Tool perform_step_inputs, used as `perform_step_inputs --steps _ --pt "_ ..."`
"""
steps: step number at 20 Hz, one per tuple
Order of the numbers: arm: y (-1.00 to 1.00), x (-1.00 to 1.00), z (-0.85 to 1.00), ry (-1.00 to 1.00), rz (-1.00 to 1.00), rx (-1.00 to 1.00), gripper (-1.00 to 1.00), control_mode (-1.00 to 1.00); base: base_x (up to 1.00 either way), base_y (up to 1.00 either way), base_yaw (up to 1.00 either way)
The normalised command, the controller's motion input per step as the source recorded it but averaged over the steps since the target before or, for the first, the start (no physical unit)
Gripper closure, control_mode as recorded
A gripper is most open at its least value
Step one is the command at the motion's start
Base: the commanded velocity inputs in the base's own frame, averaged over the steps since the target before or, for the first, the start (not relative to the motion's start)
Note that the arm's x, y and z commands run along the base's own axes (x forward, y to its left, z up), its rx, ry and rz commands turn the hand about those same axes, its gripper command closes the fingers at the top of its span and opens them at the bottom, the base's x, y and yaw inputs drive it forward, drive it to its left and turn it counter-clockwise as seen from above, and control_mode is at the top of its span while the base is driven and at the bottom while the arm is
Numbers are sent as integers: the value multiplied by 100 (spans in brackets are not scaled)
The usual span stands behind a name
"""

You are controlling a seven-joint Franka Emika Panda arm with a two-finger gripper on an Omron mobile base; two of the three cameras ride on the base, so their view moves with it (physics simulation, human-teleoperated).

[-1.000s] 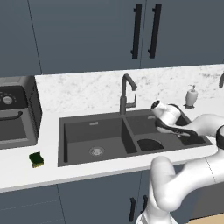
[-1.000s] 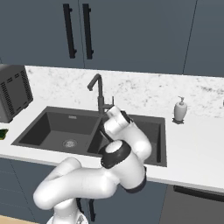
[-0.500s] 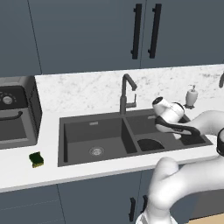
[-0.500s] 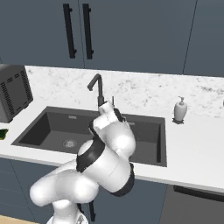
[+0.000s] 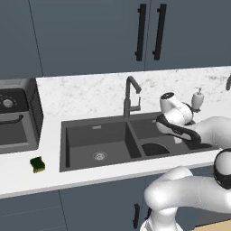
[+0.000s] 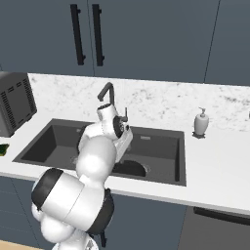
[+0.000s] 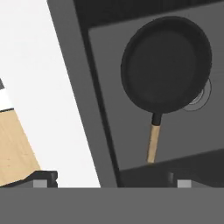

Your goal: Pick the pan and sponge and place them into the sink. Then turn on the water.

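The black pan [image 7: 166,65] lies flat in the right basin of the dark grey sink [image 5: 97,135], its tan-tipped handle [image 7: 152,144] pointing toward my hand. It also shows as a dark round pan [image 5: 154,149] below the arm, and as the pan [image 6: 131,169] in the right base view. My gripper [image 7: 111,179] hangs open above it, holding nothing; the gripper [image 5: 178,134] is over the right basin. The yellow-green sponge [image 5: 37,164] sits on the counter left of the sink. No water is seen at the faucet [image 5: 130,97].
A dark boxy appliance [image 5: 13,119] stands at the far left of the counter. A white soap dispenser [image 5: 197,99] stands behind the sink's right end. My own arm [image 6: 93,171] blocks part of the sink [image 6: 161,151] in the right base view. Dark cabinets hang above.
My hand has drawn up slightly from the right basin and the arm's elbow has swung left. The jaws stay open and the pan stays in the sink.
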Motion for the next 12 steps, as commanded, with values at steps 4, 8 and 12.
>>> perform_step_inputs --steps 4,8,12 --pt "43 -28 26 -11 -13 24 -100 -100 0 0 0" --pt "48 -28 23 -15 -15 22 -100 -100 0 0 0" --pt "74 -24 14 -14 -19 21 -100 -100 0 0 0"
